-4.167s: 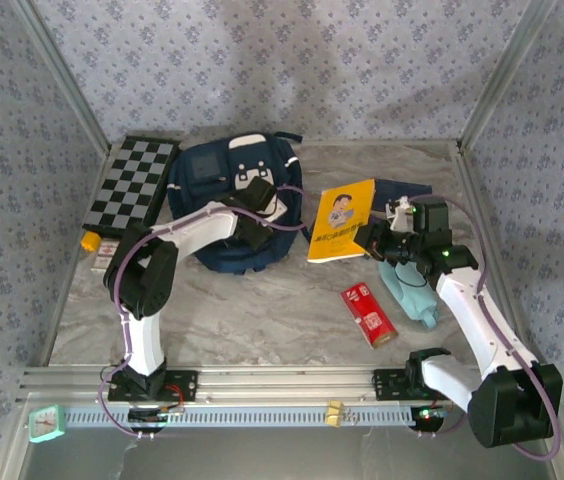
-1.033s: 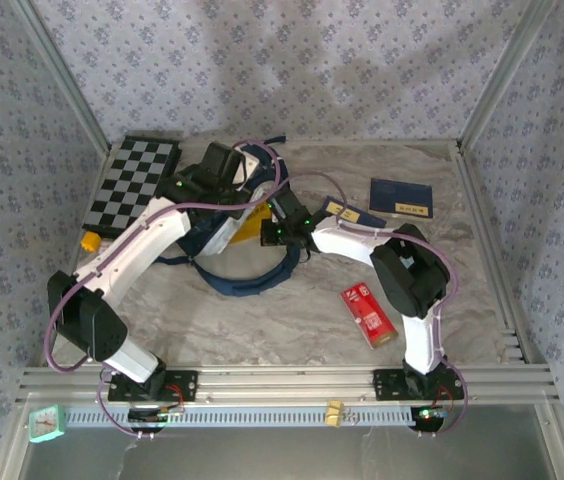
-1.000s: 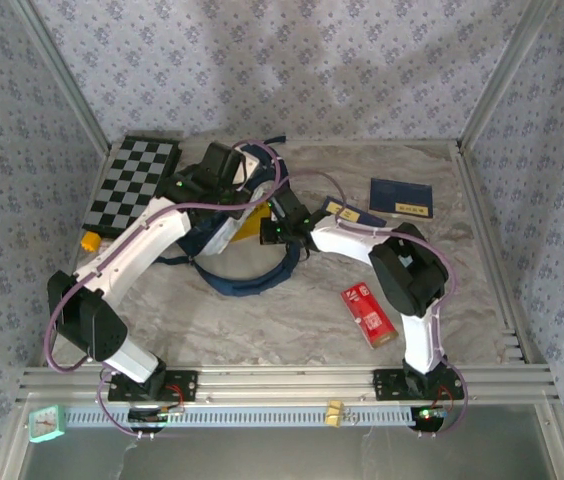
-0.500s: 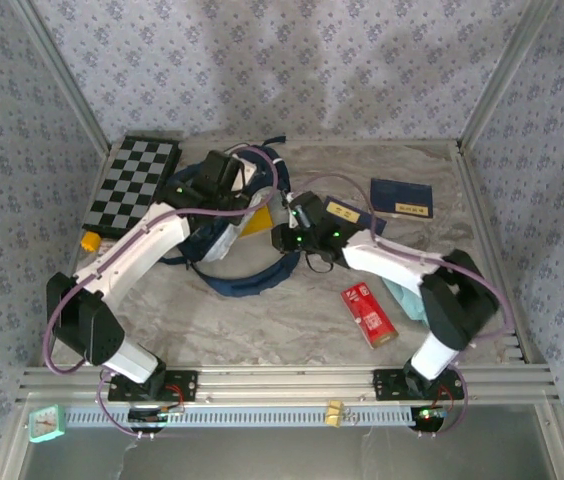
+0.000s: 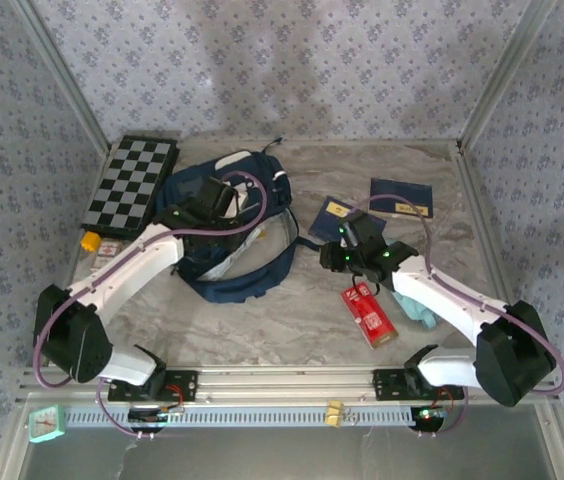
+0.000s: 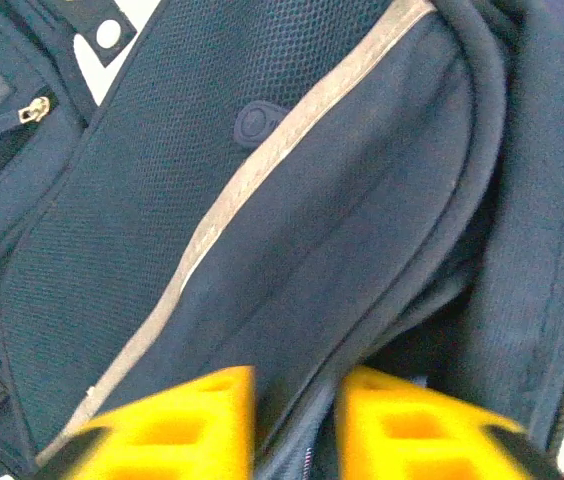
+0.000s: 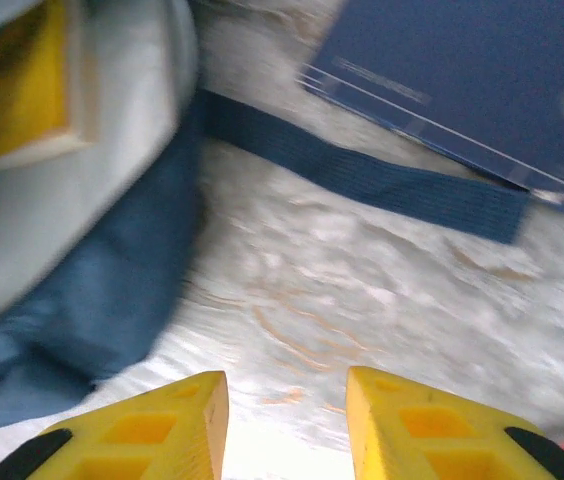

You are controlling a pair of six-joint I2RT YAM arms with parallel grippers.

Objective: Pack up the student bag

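The student bag (image 5: 232,235), a big navy backpack with white patches, lies at the middle left of the table, mouth toward the near side. My left gripper (image 5: 220,196) holds the edge of its top flap. In the left wrist view the yellow fingers (image 6: 182,420) stand slightly apart above the bag's zip edge (image 6: 382,300), gripping the flap's fabric edge. My right gripper (image 5: 332,258) is to the right of the bag, low over bare marble. In the right wrist view it (image 7: 287,385) is open and empty. The bag's pale lining (image 7: 112,170) holds a yellow book (image 7: 12,90).
Two flat navy booklets (image 5: 337,215) (image 5: 402,197) lie right of the bag, with a bag strap (image 7: 392,185) beside one. A red box (image 5: 369,312) and a teal item (image 5: 417,300) sit under the right arm. A chessboard (image 5: 132,182) lies at the far left.
The right gripper has pulled back out of the bag toward the right and opened. The left gripper still holds the bag's flap up. The yellow book stays inside.
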